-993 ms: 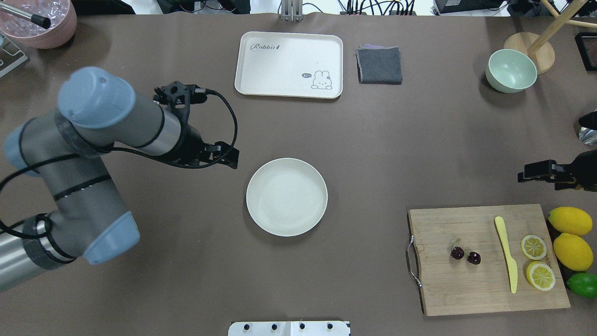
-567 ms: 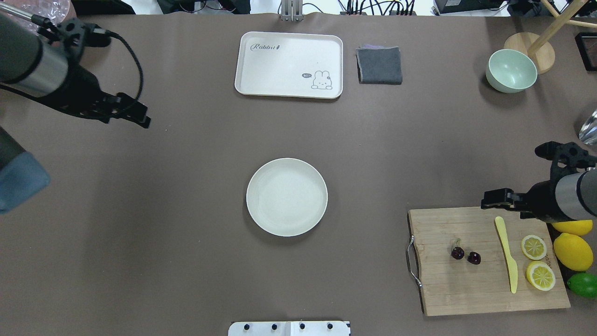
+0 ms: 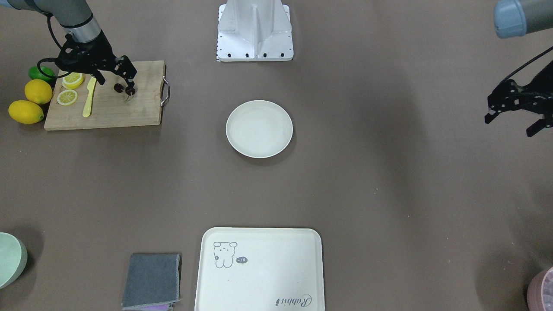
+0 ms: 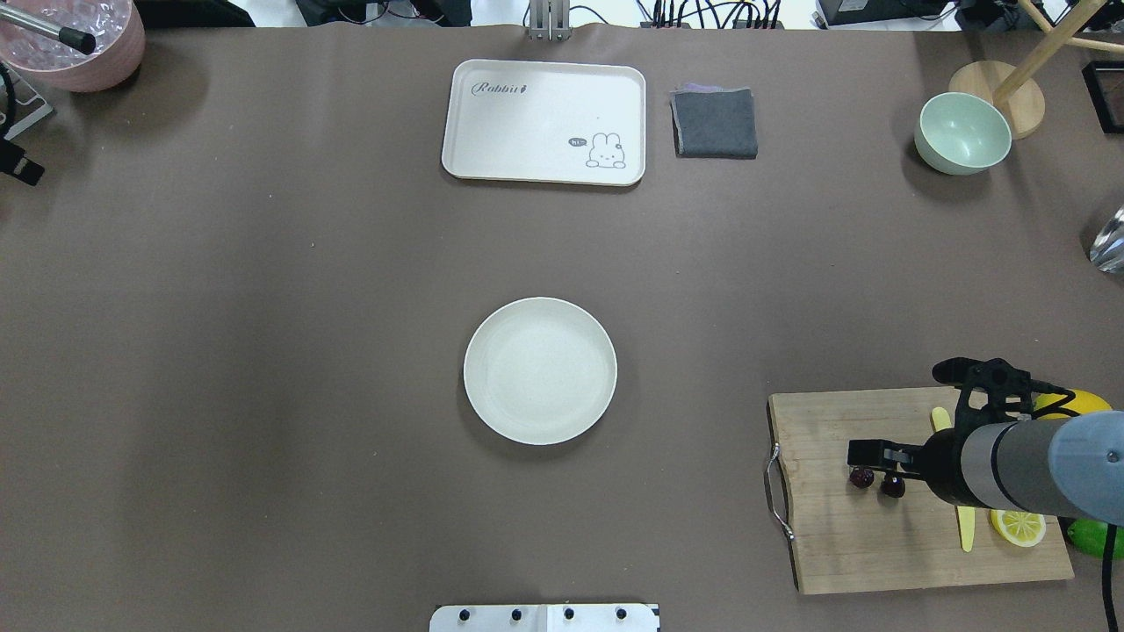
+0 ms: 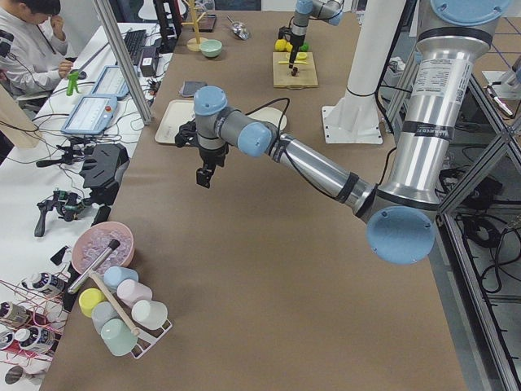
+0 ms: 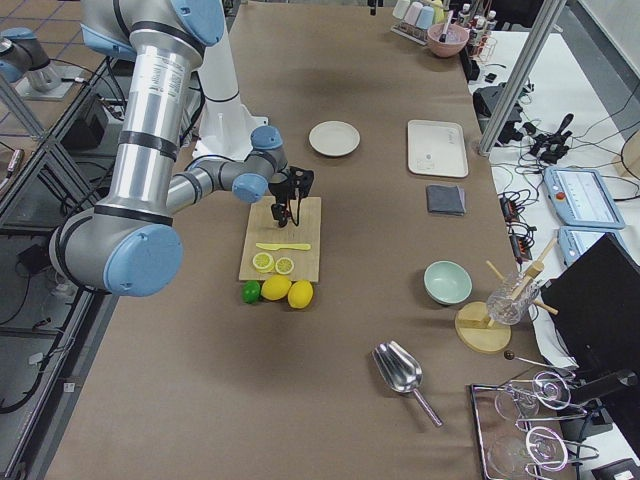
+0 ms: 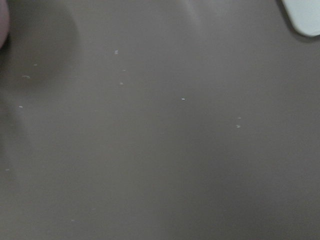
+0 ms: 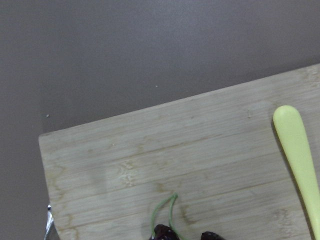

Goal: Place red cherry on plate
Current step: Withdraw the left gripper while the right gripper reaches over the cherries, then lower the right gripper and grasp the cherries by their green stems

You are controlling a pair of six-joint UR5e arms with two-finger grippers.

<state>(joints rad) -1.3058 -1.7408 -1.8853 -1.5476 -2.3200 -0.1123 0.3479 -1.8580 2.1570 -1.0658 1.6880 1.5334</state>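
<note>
A matte grey-brown covering spreads over the whole long surface (image 4: 263, 351). Side benches beside it carry tablets, cables and tools, and a person (image 5: 28, 49) sits at one of them.

The only readable writing is on the rectangular cream tray (image 4: 544, 114). It says "Rabbit" in script at one corner, and at the other a small rabbit is drawn with a speech bubble whose lettering is too small to make out.

Just beside the tray lies a folded grey cloth (image 4: 714, 123). A mint-green bowl (image 4: 962, 132) stands farther along the same edge.

The red cherry (image 4: 861, 477), a glossy dark pair on thin pale stems, lies on the wooden cutting board with a metal handle (image 4: 843, 544), well apart from the round off-white plate (image 4: 540, 370) at the surface's middle. On the board too are a pale yellow plastic knife (image 3: 88, 97) and two lemon slices (image 3: 68, 97). Whole yellow lemons (image 3: 26, 111) and a green lime (image 3: 39, 72) lie just off its end.

The right fingers (image 3: 129, 77) hang spread directly over the cherry. The left fingers (image 3: 535, 128), also spread, hang above bare covering far off at the other end.
</note>
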